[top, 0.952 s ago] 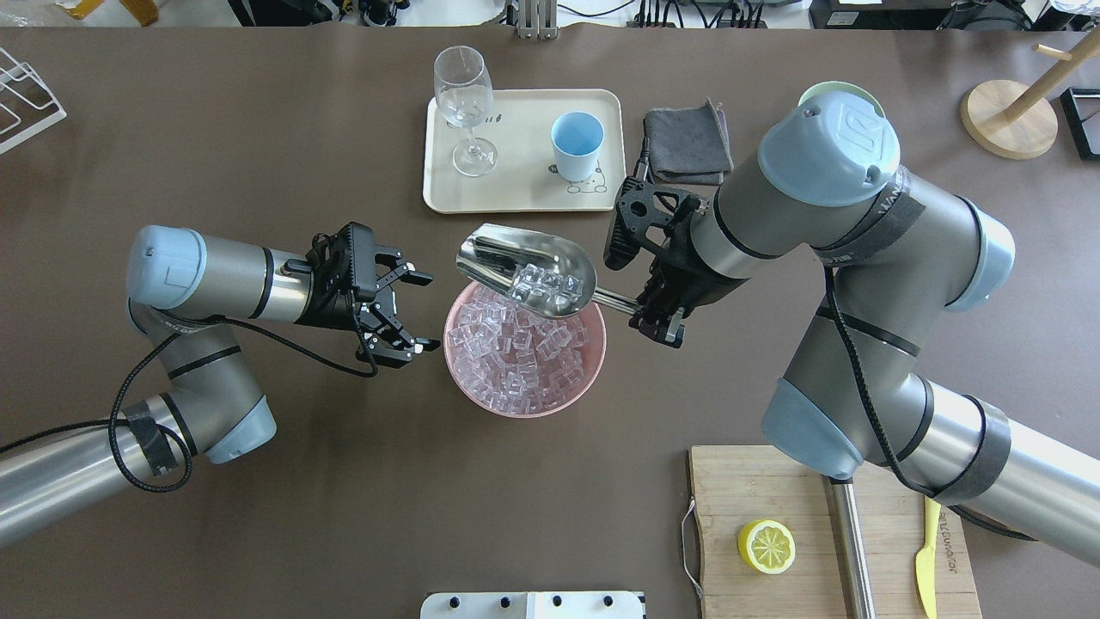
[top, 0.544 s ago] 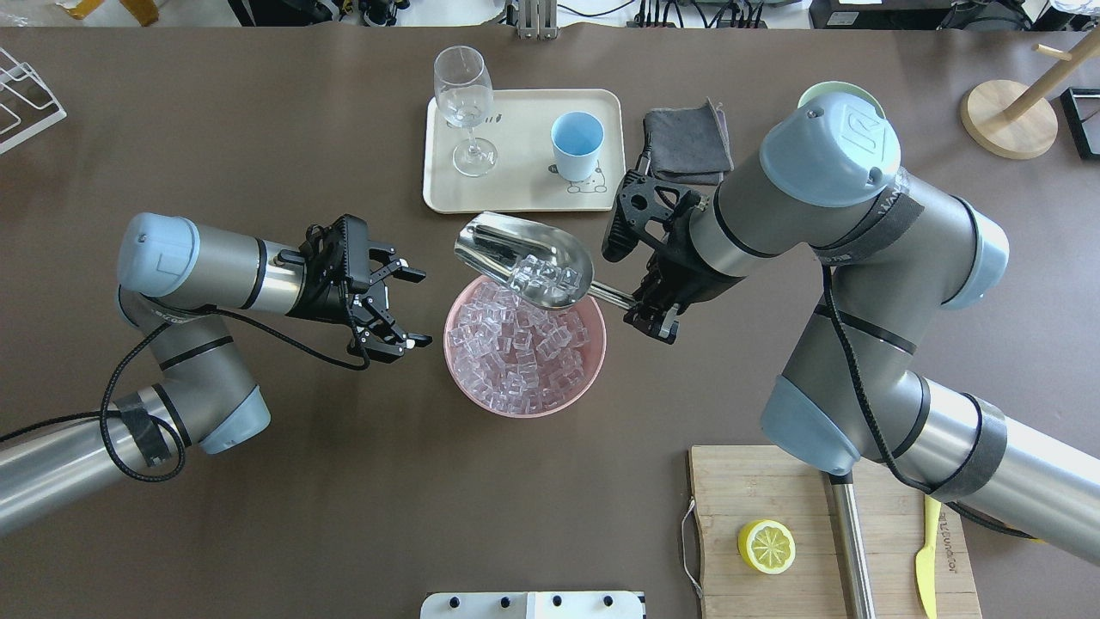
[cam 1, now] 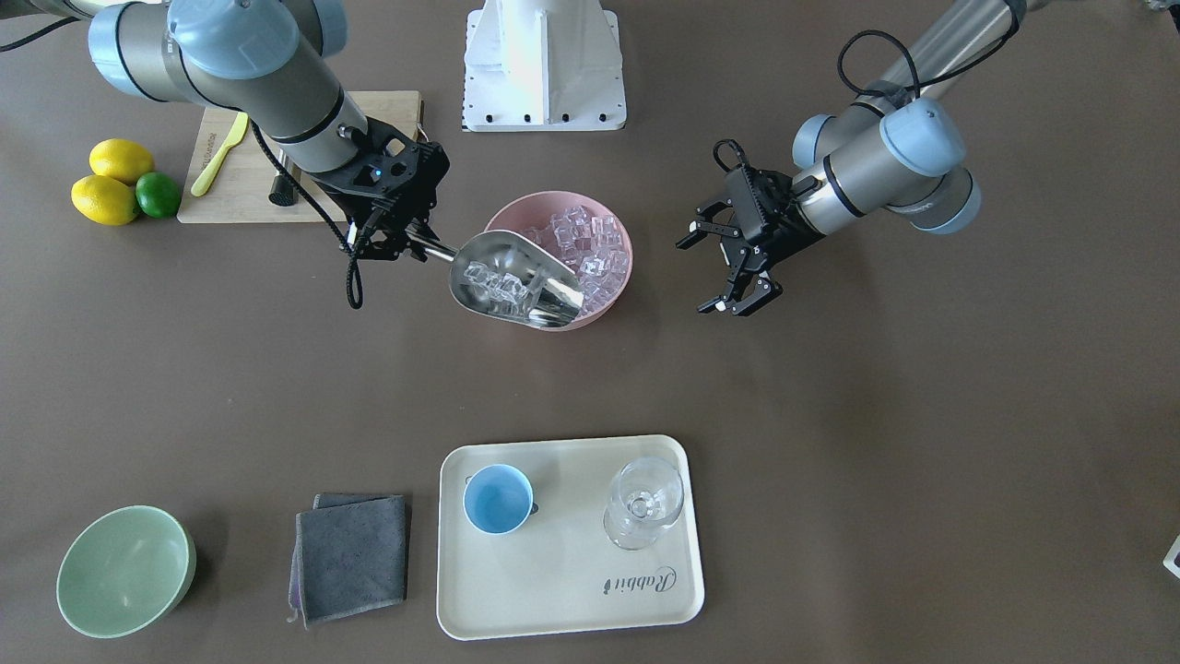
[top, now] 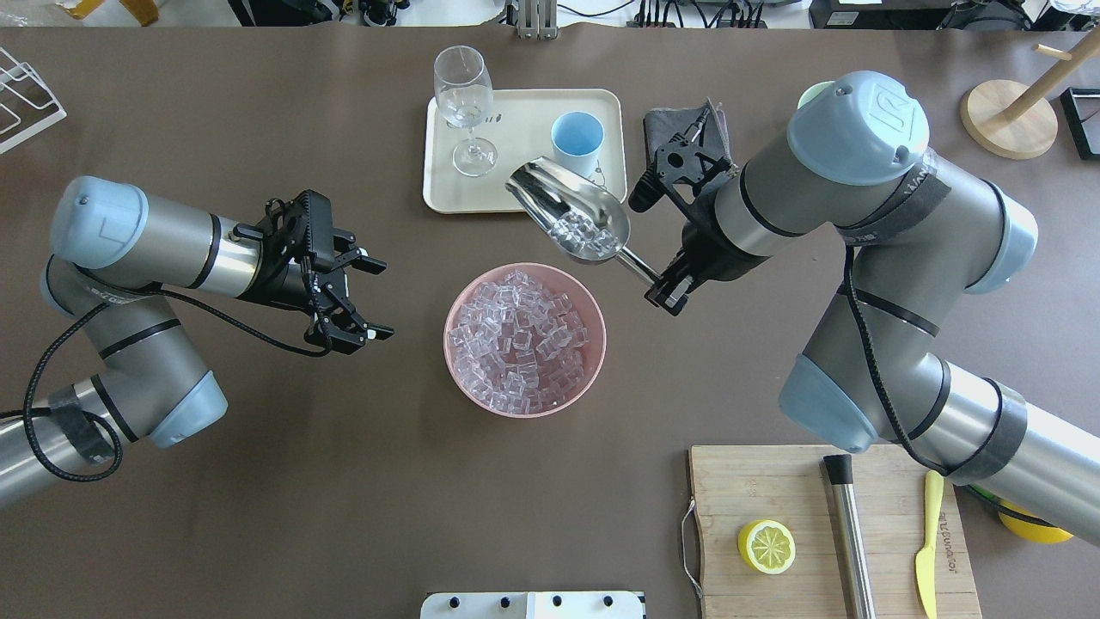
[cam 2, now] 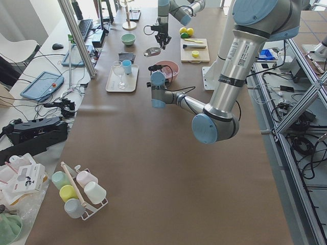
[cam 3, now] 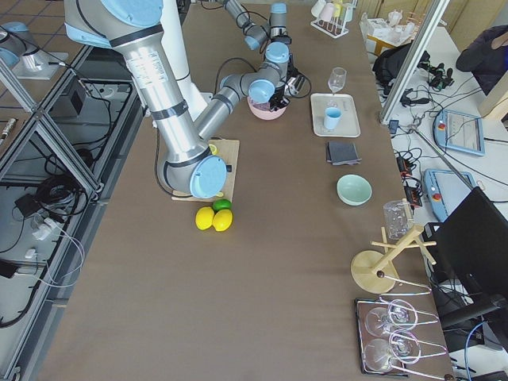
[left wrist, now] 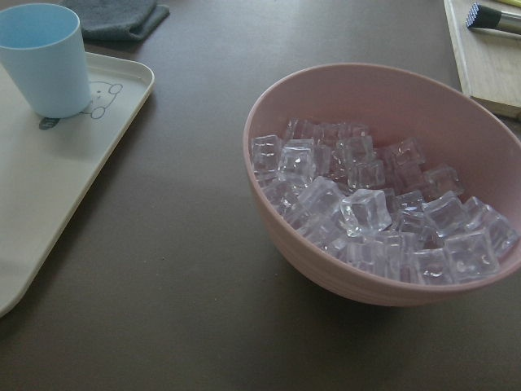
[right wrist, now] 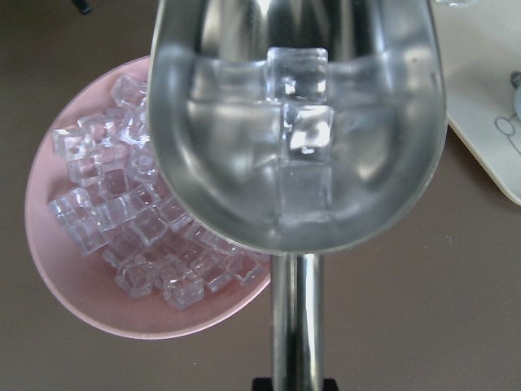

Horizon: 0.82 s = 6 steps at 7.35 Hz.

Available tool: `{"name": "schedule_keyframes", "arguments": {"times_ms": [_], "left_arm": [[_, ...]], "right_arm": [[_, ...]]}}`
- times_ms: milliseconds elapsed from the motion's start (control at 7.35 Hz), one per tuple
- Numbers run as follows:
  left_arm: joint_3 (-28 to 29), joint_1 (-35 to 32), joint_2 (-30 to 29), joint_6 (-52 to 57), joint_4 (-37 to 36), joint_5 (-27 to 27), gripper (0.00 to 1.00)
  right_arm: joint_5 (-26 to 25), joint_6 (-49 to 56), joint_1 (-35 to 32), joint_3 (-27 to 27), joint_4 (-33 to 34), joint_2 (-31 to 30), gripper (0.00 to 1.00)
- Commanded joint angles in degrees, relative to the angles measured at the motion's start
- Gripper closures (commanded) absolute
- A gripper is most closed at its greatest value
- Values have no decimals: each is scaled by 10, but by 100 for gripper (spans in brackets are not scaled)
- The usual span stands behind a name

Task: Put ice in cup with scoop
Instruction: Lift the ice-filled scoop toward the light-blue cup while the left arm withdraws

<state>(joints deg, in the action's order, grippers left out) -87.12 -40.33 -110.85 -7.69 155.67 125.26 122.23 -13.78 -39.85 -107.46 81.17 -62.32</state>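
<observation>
My right gripper [top: 666,292] is shut on the slim handle of the steel scoop [top: 571,215], also seen in the front view [cam 1: 392,242]. The scoop is held in the air between the pink bowl [top: 449,344] and the light-blue cup [top: 576,142], its open end pointing toward the tray. Several ice cubes [top: 583,232] lie in its trough, clear in the right wrist view [right wrist: 297,122]. More ice [top: 520,344] fills the bowl. The cup stands empty on the cream tray [top: 524,185]. My left gripper [top: 378,298] is open and empty, left of the bowl.
A stemmed wine glass [top: 464,94] stands on the tray left of the cup. A grey cloth [top: 679,137] lies right of the tray. A cutting board [top: 773,490] with a lemon half [top: 766,546], steel cylinder [top: 846,533] and yellow knife [top: 926,550] is front right. A green bowl [cam 1: 124,572] sits right of the cloth.
My right gripper has carried the loaded scoop from over the bowl toward the cup. My left arm has drawn back to the left, still open.
</observation>
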Motion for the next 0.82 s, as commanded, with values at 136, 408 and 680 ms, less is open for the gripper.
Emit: {"name": "schedule_keyframes", "arguments": {"times_ms": [136,408,680], "left_arm": [[-172,-45,112,0,-217,2,2],[-210,-104,173,0,-280,-5,2],[-206,-197,240,0,-330,49,2]], "right_arm": [[0,-221,-24,-39,89,-18,100],[-35,-302,-24,-64,94,-22,100],[-76,-322,-24,-57,100,-20,100]]}}
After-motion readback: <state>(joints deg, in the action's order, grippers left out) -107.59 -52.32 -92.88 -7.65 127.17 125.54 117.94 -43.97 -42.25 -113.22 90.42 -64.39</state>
